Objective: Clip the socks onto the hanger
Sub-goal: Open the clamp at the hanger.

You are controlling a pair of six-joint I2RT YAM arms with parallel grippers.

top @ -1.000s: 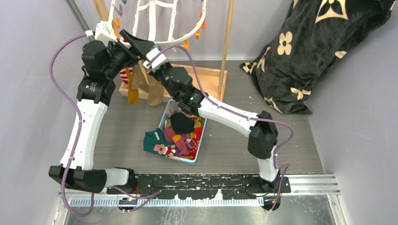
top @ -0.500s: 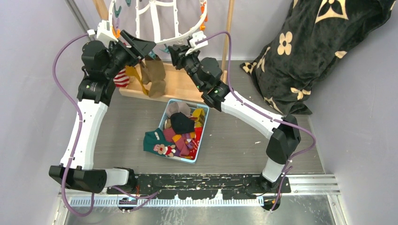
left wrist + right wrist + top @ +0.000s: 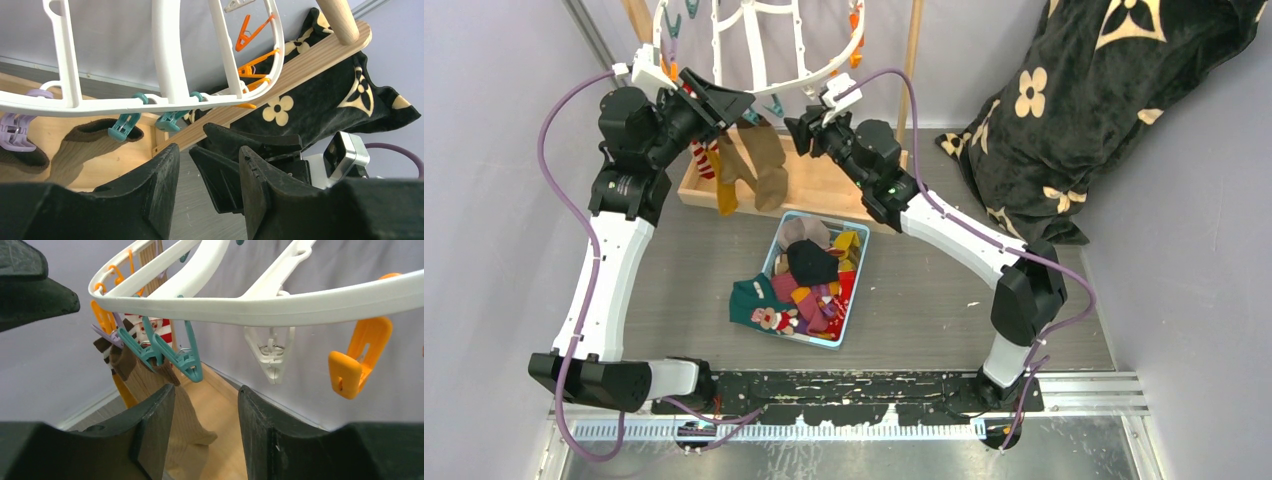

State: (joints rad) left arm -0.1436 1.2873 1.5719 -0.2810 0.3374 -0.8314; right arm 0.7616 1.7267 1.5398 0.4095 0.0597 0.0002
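The white hanger (image 3: 809, 72) hangs at the back with teal and orange clips round its rim (image 3: 280, 302). Four socks dangle from its near-left rim: two tan-brown socks (image 3: 767, 165), a mustard one (image 3: 725, 190) and a red-white striped one (image 3: 701, 158). In the right wrist view one tan sock (image 3: 187, 415) hangs from a teal clip (image 3: 150, 352). My left gripper (image 3: 736, 100) is open and empty just under the rim (image 3: 125, 105). Facing it from the right, my right gripper (image 3: 796, 128) is also open and empty. More socks (image 3: 809, 265) lie in a blue bin.
The blue bin (image 3: 857, 285) sits mid-floor. A wooden stand carries the hanger, with its base (image 3: 834, 185) under the socks and a post (image 3: 911, 60) at the right. A black flower-patterned blanket (image 3: 1074, 120) is heaped at the back right. Free white (image 3: 270, 357) and orange (image 3: 357, 360) clips hang nearby.
My right gripper has let go, opened and drawn back to the right from the clip. One tan sock now hangs on its own. My left gripper's jaws have narrowed.
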